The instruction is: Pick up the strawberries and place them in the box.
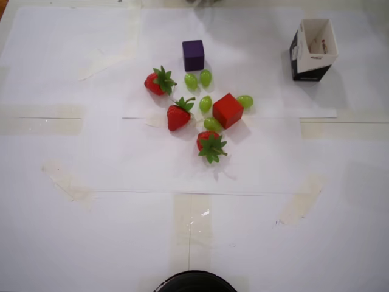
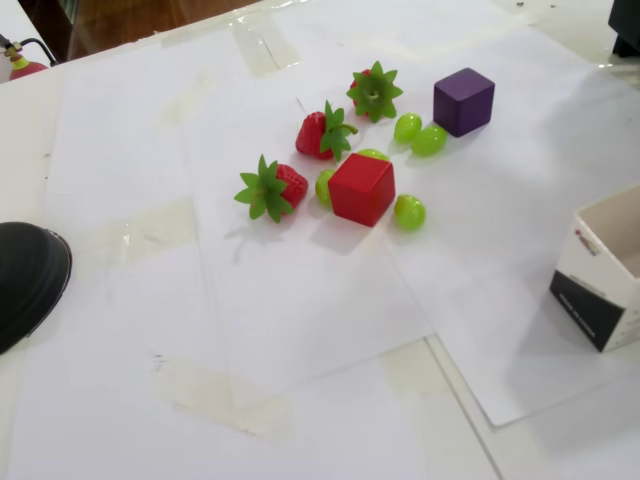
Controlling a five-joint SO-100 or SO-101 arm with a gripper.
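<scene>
Three red strawberries with green leafy tops lie on the white paper. In the overhead view they are at the left point(image 1: 159, 81), the middle point(image 1: 179, 114) and lowest in the cluster point(image 1: 209, 145). The fixed view shows them too point(image 2: 373, 92), point(image 2: 323, 134), point(image 2: 272, 189). The box point(image 1: 313, 48) stands open-topped at the upper right, far from the fruit, and sits at the right edge of the fixed view point(image 2: 605, 280). The gripper shows in neither view; only a dark scrap point(image 2: 628, 25) remains at the fixed view's top right corner.
A red cube point(image 1: 228, 110) and several green grapes point(image 1: 205, 103) lie among the strawberries. A purple cube point(image 1: 193, 55) stands just above them. A black round object point(image 1: 194, 283) sits at the bottom edge. Taped paper sheets cover the table.
</scene>
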